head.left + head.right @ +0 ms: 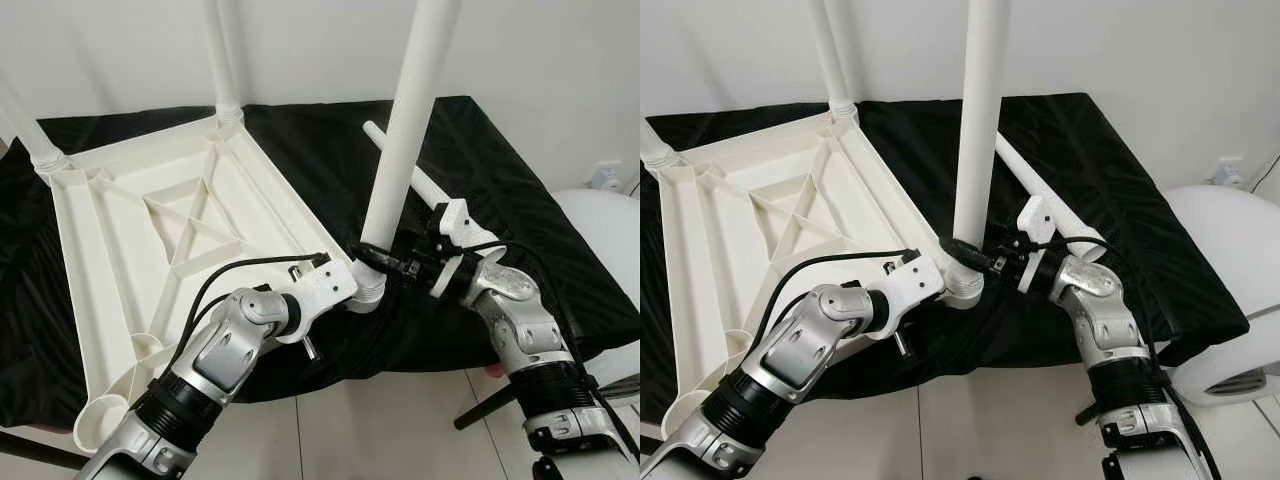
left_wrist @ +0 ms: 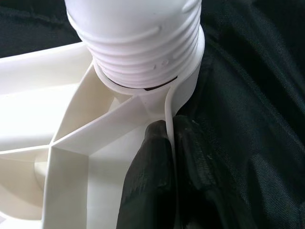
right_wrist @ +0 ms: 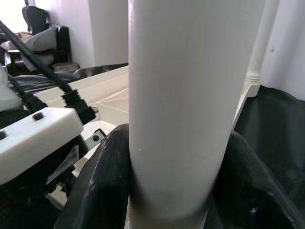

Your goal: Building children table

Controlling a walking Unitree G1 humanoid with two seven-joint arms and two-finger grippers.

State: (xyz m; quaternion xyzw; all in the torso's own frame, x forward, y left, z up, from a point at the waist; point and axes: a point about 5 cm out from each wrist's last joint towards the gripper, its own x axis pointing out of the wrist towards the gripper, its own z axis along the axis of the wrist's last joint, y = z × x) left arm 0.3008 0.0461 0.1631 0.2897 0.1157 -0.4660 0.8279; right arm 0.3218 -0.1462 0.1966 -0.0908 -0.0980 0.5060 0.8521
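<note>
The white plastic table top (image 1: 120, 230) lies upside down on a black cloth. A white leg (image 1: 402, 140) stands upright in the near right corner socket (image 1: 966, 286). Its threaded end (image 2: 138, 43) sits partly in the socket. My right gripper (image 1: 385, 262) is shut around the leg's base, with its black fingers (image 3: 102, 176) on both sides of the leg (image 3: 186, 95). My left gripper (image 2: 170, 157) is shut on the table top's thin rim (image 2: 169, 109) right beside that socket. Another leg (image 1: 420, 185) lies loose on the cloth behind.
Two more legs (image 1: 222, 60) (image 1: 25, 130) stand in the far corners. The near left corner socket (image 1: 100, 420) holds no leg. A white rounded object (image 1: 610, 230) stands at the right by a wall outlet (image 1: 605, 177). Pale tiled floor (image 1: 380, 430) lies in front.
</note>
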